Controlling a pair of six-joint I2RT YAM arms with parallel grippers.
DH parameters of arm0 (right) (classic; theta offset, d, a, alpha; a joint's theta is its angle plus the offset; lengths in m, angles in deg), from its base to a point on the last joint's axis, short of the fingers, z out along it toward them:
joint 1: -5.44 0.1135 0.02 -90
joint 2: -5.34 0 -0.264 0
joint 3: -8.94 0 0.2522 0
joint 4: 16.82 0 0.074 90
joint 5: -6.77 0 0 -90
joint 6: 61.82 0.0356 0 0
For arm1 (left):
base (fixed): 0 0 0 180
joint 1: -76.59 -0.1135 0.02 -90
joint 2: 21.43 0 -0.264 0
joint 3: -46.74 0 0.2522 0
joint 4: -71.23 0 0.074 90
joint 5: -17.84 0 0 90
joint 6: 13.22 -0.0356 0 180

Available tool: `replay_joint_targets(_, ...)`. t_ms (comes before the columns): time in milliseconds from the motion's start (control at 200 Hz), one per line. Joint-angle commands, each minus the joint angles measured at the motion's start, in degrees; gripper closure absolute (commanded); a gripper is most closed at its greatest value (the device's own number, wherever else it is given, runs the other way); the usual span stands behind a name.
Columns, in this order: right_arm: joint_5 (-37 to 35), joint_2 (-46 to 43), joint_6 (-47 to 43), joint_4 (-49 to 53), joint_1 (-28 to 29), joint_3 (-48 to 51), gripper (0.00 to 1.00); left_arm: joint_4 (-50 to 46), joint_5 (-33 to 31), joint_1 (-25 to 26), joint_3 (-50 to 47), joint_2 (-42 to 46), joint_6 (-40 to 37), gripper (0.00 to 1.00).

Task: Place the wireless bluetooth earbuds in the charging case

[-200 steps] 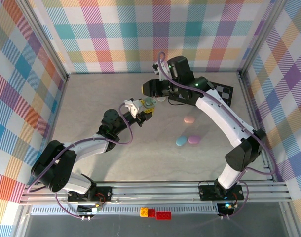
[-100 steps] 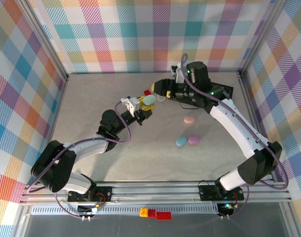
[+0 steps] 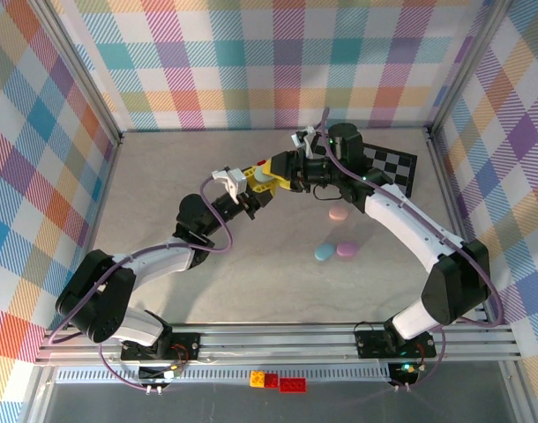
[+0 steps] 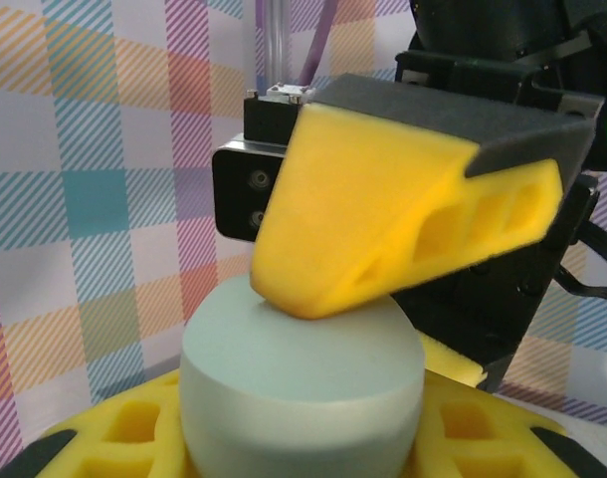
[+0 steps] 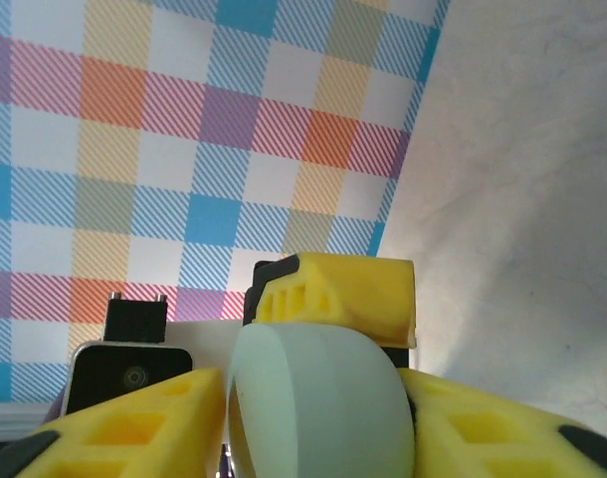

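A pale mint, rounded plastic charging case is held off the table, over its far middle, between the two grippers, which are met tip to tip there. The left gripper is clenched on it: in the left wrist view its yellow fingers are seen pressed against the lower part of the case on either side. The right gripper is brought in from the opposite side and is closed on the same case. In the right wrist view the mint body is flanked by that gripper's yellow fingers, both touching it, and in the left wrist view one of them is laid on the case's flat top.

Three further oval cases are laid on the grey table, apart from the grippers. A pink one is nearest them, and a light blue one is set touching a purple one, closer to the arm bases. A black-and-white chequered board is placed at the far right corner, partly covered by the right arm. Red and yellow toy bricks are lodged below the rail at the near edge.
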Motion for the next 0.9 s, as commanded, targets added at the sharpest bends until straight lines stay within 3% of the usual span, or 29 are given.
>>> replay_joint_targets(0,2.23,-0.72,2.36,-4.59,0.19,0.19,0.70,2.75,0.90,0.39,1.05,-0.33,-0.02,0.69)
replay_joint_targets(135,1.37,-1.24,1.27,-3.83,0.19,0.62,0.85,2.76,1.48,0.40,1.14,-0.55,0.09,0.69)
replay_joint_targets(280,0.05,-1.58,0.26,-3.17,0.12,1.05,0.92,2.50,1.65,0.40,0.81,-0.14,-0.01,0.65)
replay_joint_targets(395,-2.57,-2.35,-1.71,-1.66,0.01,1.48,0.95,0.98,1.78,0.40,0.02,1.12,-1.19,0.51)
replay_joint_targets(510,-6.43,-3.98,-3.57,-0.73,-0.40,3.50,0.96,-3.88,2.00,0.32,-1.37,4.11,-3.59,0.27)
replay_joint_targets(585,-9.12,-4.90,-5.05,0.18,-0.86,5.23,0.97,-8.83,1.94,0.32,-2.89,7.13,-5.35,0.17)
replay_joint_targets(770,-15.74,-4.64,-9.71,3.85,-1.75,10.02,0.96,-23.74,0.96,0.40,-8.00,15.24,-8.36,0.02)
replay_joint_targets(895,-19.55,-1.97,-12.87,5.23,-1.75,13.76,0.96,-29.34,-1.41,0.40,-12.77,20.50,-8.43,0.00)
